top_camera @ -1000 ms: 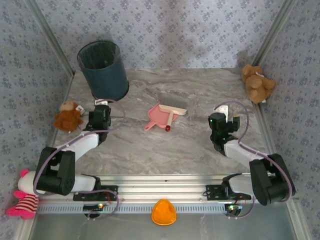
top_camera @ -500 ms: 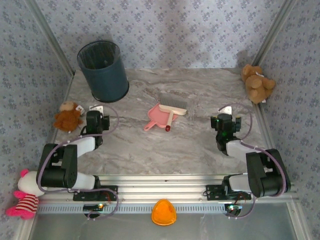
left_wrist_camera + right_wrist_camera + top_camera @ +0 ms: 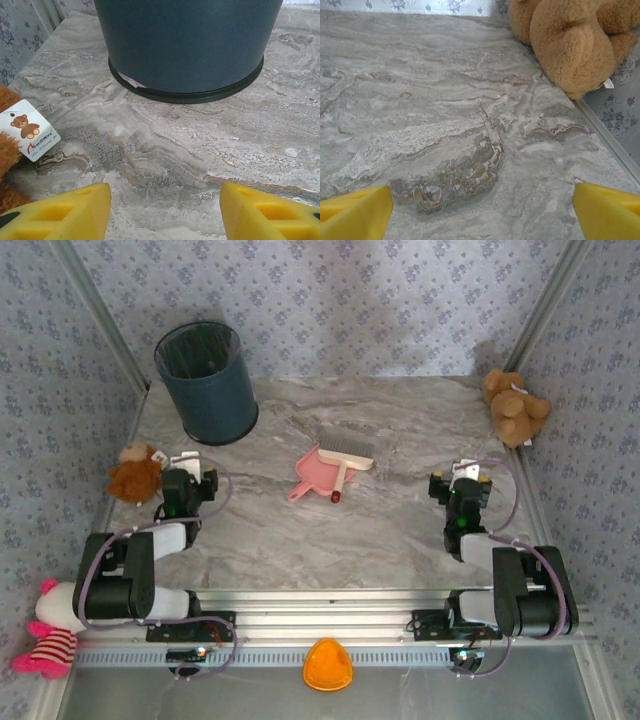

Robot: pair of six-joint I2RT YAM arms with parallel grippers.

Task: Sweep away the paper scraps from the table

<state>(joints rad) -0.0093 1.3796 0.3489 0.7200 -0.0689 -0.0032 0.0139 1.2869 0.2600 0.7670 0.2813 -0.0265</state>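
The table [image 3: 400, 420] is the biggest thing here. It is a wide flat top with grey and beige swirls, closed in by walls with little flowers. At its far left corner stands a big dark blue bin [image 3: 208, 380], upright, with its mouth open to the top.

The two arms sit at the near edge, one on each side, both folded low over the table. The left gripper [image 3: 183, 468] points at the bin. In the left wrist view its fingers [image 3: 60, 212] are spread apart with bare table between them, and the bottom of the bin is close in front. The right gripper [image 3: 463, 480] is on the right side of the table. In the right wrist view its fingers [image 3: 352, 212] are spread very wide and hold nothing.

A tan teddy bear [image 3: 514, 405] lies in the far right corner, against the wall. In the middle of the table lies a pink dustpan [image 3: 305, 475], well apart from both grippers, and a little brush [image 3: 347, 448] lies across it — touching it.

A small brown fluffy toy [image 3: 133, 472] sits at the left edge, just beside the left gripper, with a white paper tag [image 3: 27, 130] on it. A pink and white toy [image 3: 45, 635] lies by the left arm's base.

I cannot tell where the paper scraps are — they are too small to pick out on the table.
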